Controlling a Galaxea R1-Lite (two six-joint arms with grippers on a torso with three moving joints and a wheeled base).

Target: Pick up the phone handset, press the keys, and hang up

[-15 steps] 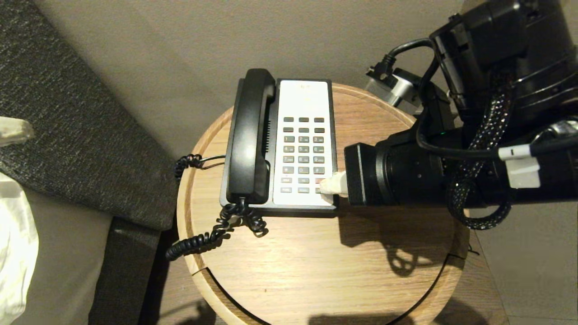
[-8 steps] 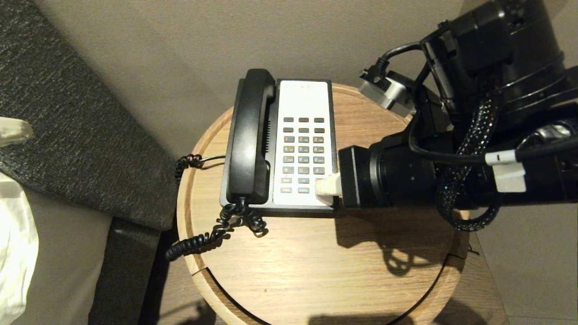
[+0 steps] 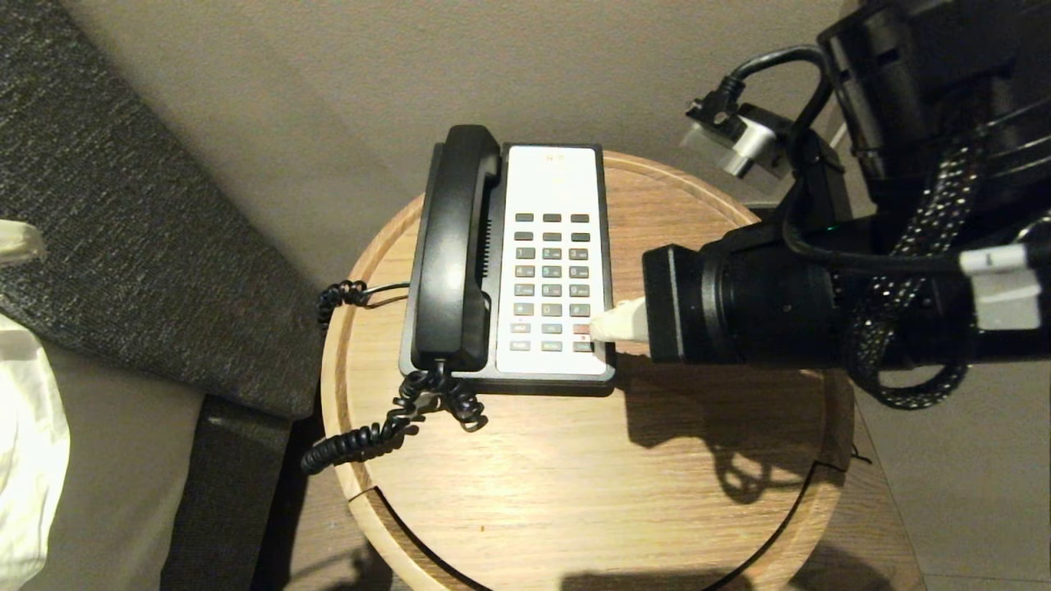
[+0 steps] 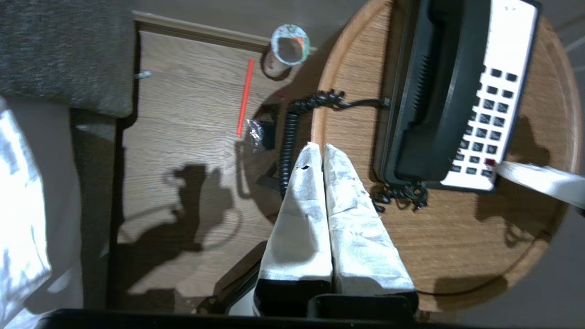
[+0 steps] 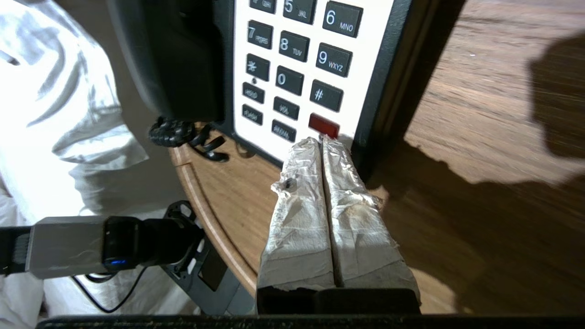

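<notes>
Head view shows you the phone handset (image 3: 454, 246) lying in its cradle on the left side of the phone base (image 3: 552, 263), at frame center on a round wooden table (image 3: 575, 476). Your right gripper (image 3: 603, 326) reaches in from the right, fingers pressed together, tips at the red key (image 5: 323, 125). Your left gripper (image 4: 318, 148), also pinched closed and empty, hangs over the table's edge beside the coiled cord (image 4: 292, 128).
</notes>
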